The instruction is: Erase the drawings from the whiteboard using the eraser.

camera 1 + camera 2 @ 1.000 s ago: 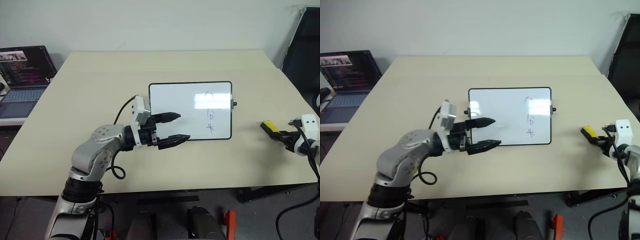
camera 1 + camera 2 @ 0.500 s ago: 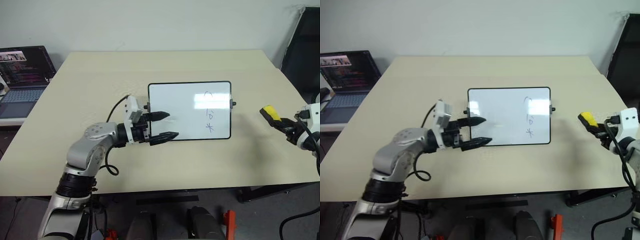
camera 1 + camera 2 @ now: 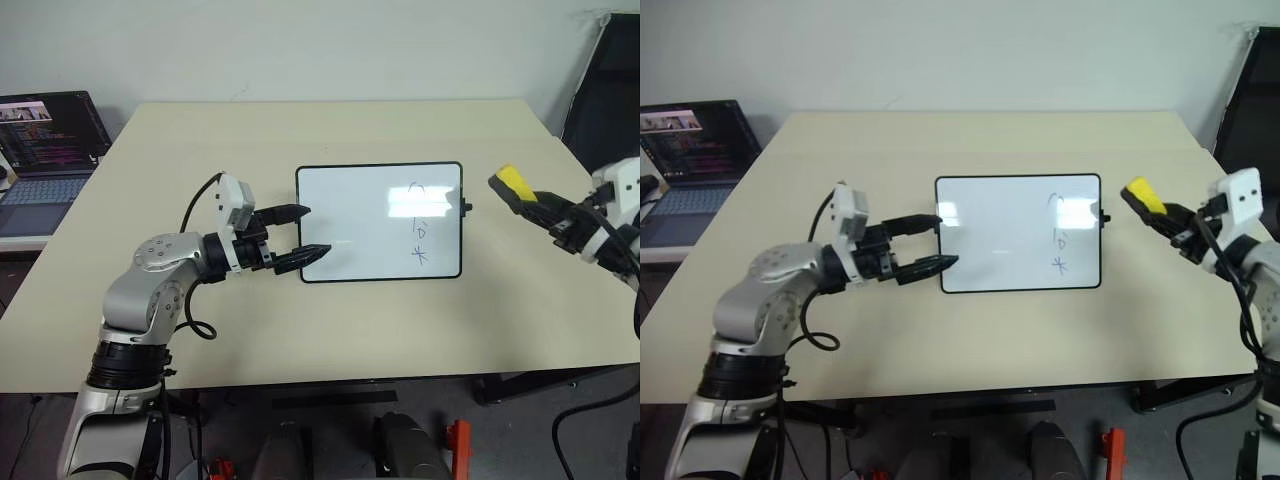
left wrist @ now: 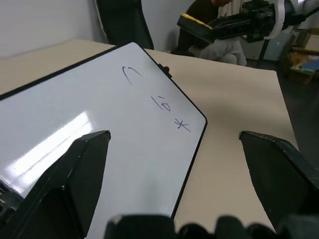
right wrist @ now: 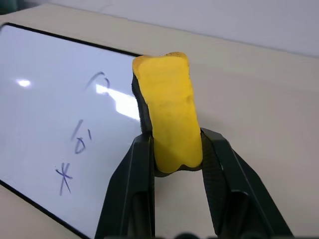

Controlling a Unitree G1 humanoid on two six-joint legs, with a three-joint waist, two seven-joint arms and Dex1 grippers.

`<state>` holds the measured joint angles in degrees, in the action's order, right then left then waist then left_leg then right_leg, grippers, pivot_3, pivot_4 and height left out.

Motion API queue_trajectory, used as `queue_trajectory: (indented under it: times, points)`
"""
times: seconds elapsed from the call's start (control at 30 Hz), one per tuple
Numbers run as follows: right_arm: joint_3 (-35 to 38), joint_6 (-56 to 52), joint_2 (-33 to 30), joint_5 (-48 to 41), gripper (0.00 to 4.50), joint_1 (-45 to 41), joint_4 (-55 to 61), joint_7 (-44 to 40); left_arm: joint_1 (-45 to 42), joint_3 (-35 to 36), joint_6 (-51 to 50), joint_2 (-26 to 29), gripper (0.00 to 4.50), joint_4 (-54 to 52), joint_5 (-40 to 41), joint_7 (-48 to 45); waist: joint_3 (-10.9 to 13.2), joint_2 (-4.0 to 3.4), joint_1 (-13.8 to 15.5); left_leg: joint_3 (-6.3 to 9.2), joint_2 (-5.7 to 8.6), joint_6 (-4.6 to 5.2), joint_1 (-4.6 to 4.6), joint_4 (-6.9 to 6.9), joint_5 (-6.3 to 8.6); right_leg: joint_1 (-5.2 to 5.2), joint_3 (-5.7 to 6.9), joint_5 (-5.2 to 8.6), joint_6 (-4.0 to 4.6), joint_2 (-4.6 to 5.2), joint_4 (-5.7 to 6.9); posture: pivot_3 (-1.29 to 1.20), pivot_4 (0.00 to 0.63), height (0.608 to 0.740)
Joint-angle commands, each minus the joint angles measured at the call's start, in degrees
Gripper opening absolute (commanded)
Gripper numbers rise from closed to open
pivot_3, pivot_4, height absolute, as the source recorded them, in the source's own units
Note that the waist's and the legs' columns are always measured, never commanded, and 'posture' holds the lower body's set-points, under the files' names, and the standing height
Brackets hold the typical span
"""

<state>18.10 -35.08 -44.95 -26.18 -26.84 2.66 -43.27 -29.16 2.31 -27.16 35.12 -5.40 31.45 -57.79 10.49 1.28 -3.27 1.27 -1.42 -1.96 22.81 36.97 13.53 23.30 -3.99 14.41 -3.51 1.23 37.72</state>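
Two grippers frame the scene. The left gripper (image 3: 292,236), its black fingers spread and empty, hovers at the left edge of the small glossy whiteboard (image 3: 350,220) with its thin black frame, which lies flat on the beige table (image 3: 200,160). The board looks light and slick — likely to slide under a wipe unless that hand pins its frame. The thin blue marker drawings (image 3: 420,222), a curve, a squiggle and a star, sit near its right side. Just right of the board and above the table, the right gripper (image 5: 174,149) is clamped on the bright yellow oblong eraser (image 5: 169,119) — soft-looking, probably compressible, pinched at its long sides near the base.
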Motion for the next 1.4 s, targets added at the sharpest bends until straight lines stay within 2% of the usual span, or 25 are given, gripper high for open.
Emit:
queue_trajectory:
  times: [0.03, 0.17, 0.33, 0.5, 0.7, 0.87, 1.07, 1.13, 1.2, 1.4]
  points:
    - [-3.2, 3.8, -0.1, 1.3, 0.94, -5.4, 0.0, -1.4, -0.9, 2.0, 1.1, 2.5, 4.50, -3.5, -0.7, 0.2, 0.0, -0.01, -0.1, -0.01, 0.00, 0.00, 0.00, 0.00, 0.00, 0.01, -0.01, 0.00, 0.00, 0.00, 0.01, 0.00, 0.150, 0.740]
    - [-11.1, 11.7, 1.7, 8.2, 0.94, -11.6, -6.6, -1.9, 0.4, 1.1, 0.8, 3.8, 4.50, -5.7, -1.3, 0.1, 0.0, 0.01, 0.0, 0.01, -0.02, 0.00, 0.01, -0.02, 0.00, 0.02, 0.02, -0.02, 0.06, -0.02, -0.02, 0.00, 0.150, 0.740]
    - [-18.7, 23.7, 7.1, 16.7, 0.93, -18.0, -18.9, -1.2, 1.4, 1.6, 0.3, 3.9, 4.50, -6.2, -1.2, 0.9, 0.0, 0.03, 0.0, -0.01, -0.03, -0.01, 0.04, -0.02, 0.01, 0.05, 0.03, -0.09, 0.18, -0.02, -0.04, 0.00, 0.150, 0.740]
    - [-21.5, 35.1, 11.1, 21.0, 0.88, -23.1, -32.0, -1.8, 2.8, 2.3, -0.8, 4.7, 4.50, -7.9, -0.5, 1.7, 0.0, 0.03, 0.0, -0.02, -0.04, -0.02, 0.13, -0.03, 0.01, 0.14, 0.02, -0.09, 0.21, 0.00, -0.03, 0.00, 0.150, 0.740]
    - [-25.1, 44.2, 11.9, 28.5, 0.88, -27.4, -47.9, -0.1, 4.9, 3.7, -2.3, 5.4, 4.50, -10.4, 0.2, 3.0, 0.1, 0.03, 0.0, 0.00, -0.05, -0.03, 0.10, -0.04, 0.02, 0.14, 0.04, -0.09, 0.26, 0.00, 0.00, 0.00, 0.150, 0.740]
    - [-29.1, 46.3, 11.5, 31.6, 0.86, -25.4, -51.6, -6.4, 5.4, 4.2, -3.2, 5.6, 4.50, -11.5, 0.6, 3.7, 0.0, 0.16, 0.0, 0.01, -0.05, -0.03, -0.15, 0.00, 0.02, -0.11, 0.04, -0.10, 0.28, 0.00, 0.04, 0.00, 0.150, 0.740]
    - [-29.6, 43.9, 10.7, 30.7, 0.86, -22.0, -48.2, -14.4, 5.3, 4.4, -3.3, 5.9, 4.50, -11.2, 0.7, 3.9, -0.3, 0.54, -0.2, -0.01, -0.14, -0.03, -0.55, 0.02, 0.01, -0.40, 0.01, -0.15, 0.33, -0.09, 0.12, 0.00, 0.150, 0.740]
    - [-28.6, 44.0, 10.9, 31.6, 0.86, -22.5, -48.8, -11.4, 4.9, 4.2, -3.1, 5.8, 4.50, -10.8, 0.5, 3.8, -0.3, 0.54, -0.5, -0.02, -0.15, -0.03, -1.00, 0.00, 0.01, -0.82, -0.01, -0.05, 0.19, -0.11, 0.11, 0.00, 0.150, 0.740]
    - [-27.6, 44.2, 10.8, 32.0, 0.86, -24.1, -50.2, -8.2, 4.4, 3.7, -2.9, 5.6, 4.50, -10.3, 0.4, 3.6, -0.3, 0.54, -0.5, -0.03, -0.15, -0.03, -1.35, 0.00, 0.01, -1.14, -0.03, 0.17, 0.52, -0.11, 0.09, 0.00, 0.150, 0.740]
    - [-26.0, 45.8, 10.6, 33.7, 0.86, -29.5, -55.8, 3.2, 3.8, 3.1, -2.4, 5.0, 4.50, -9.8, 0.2, 3.3, -0.2, 0.55, -0.6, -0.06, -0.14, 0.02, -1.38, 0.08, -0.06, -1.17, -0.10, 0.03, 0.55, -0.11, 0.10, 0.00, 0.150, 0.740]
